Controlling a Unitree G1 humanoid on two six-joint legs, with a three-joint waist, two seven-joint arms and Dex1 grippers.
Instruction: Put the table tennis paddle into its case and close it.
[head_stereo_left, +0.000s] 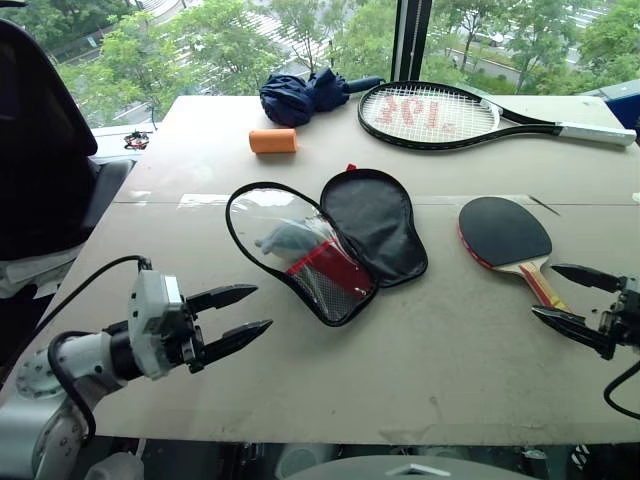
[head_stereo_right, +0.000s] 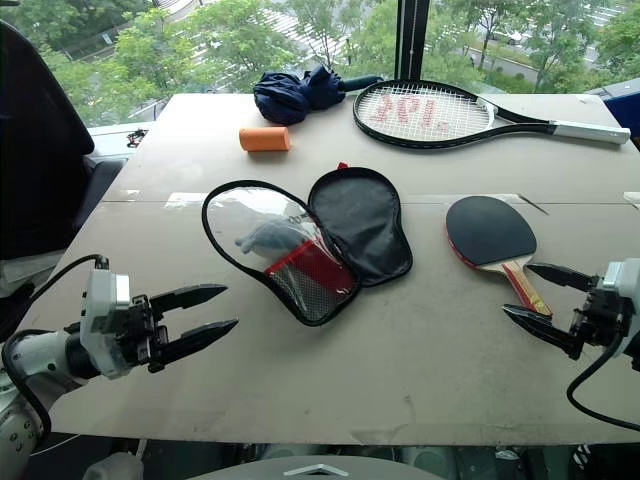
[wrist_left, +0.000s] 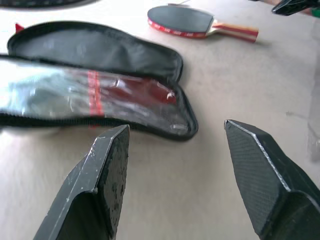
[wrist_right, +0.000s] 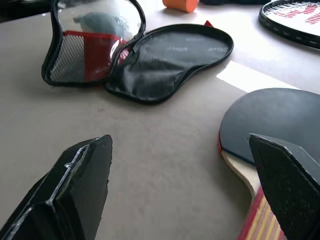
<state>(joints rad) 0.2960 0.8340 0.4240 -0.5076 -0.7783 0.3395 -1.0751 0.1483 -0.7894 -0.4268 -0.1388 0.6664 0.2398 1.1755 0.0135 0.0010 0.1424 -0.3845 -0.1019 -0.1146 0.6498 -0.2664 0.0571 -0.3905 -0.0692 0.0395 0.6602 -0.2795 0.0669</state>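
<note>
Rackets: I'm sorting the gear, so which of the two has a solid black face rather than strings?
The table tennis paddle, lying right of the open case. The tennis racket farther back is strung.

A pale table (head_stereo_left: 420, 370) carries everything; the case (head_stereo_left: 330, 245) lies unzipped and spread flat at its middle; the paddle (head_stereo_left: 508, 240) lies right of it; farther back lie a racket (head_stereo_left: 440, 115), an umbrella (head_stereo_left: 300, 97) and an orange cylinder (head_stereo_left: 273, 141).

Paddle (head_stereo_left: 505, 232) flat, black face up; case (head_stereo_left: 330, 245) unzipped, spread open beside.
</note>
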